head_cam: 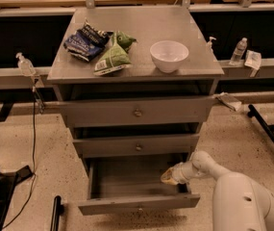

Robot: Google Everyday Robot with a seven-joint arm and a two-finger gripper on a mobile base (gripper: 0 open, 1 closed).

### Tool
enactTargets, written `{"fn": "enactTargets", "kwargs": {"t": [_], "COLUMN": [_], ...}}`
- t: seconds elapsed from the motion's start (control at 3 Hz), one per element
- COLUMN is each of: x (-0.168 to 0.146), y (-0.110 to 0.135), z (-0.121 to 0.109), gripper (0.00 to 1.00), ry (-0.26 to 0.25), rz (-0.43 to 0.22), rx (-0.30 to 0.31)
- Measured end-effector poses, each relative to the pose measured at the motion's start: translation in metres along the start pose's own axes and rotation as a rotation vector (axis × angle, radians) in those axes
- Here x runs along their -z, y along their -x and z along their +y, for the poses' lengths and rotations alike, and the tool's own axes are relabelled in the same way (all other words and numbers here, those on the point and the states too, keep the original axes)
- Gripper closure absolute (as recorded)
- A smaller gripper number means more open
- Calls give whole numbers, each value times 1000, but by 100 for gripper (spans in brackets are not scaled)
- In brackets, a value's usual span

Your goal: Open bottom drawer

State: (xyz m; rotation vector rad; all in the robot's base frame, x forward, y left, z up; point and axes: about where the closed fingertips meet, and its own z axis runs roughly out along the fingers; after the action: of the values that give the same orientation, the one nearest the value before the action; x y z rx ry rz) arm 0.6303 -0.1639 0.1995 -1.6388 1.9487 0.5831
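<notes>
Three grey drawers sit one under the other in a grey metal cabinet (pixel 208 88). On the cabinet's top, a blue chip bag (pixel 86 42) lies near the left edge. A green bag (pixel 111 59) lies just beside it, closer to the front edge. A white bowl (pixel 168 55) stands near the front right corner. The top drawer (pixel 103 112) and the middle drawer (pixel 107 146) look pushed in, and each has a small round knob in its middle. The bottom drawer (pixel 127 204) stands open, sticking out in front of the other two, low by the floor. The gripper (pixel 171 176) is down inside the bottom drawer, at its right side, just behind the drawer's front and near its right wall. It is slightly open and closing, and I cannot tell if it grips anything. The white arm (pixel 208 165) reaches in from the right, over the drawer's right edge. A black stand (pixel 268 131) lies on the speckled floor to the right, well apart from the drawer. A clear bottle (pixel 239 51) stands behind the cabinet on the right.
</notes>
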Motion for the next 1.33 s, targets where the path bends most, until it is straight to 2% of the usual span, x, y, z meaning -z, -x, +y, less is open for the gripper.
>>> {"fn": "enactTargets", "kwargs": {"t": [0.33,0.67,1.0,1.33], "x": [-11,-34,-42,-33], "y": [-8,-34,-53,-60], "z": [1,13,22,45], "gripper": [99,100,100,100], "ry": [28,100,144,214], "rz": [48,84,106,110], "rx": [22,4,-9,11]}}
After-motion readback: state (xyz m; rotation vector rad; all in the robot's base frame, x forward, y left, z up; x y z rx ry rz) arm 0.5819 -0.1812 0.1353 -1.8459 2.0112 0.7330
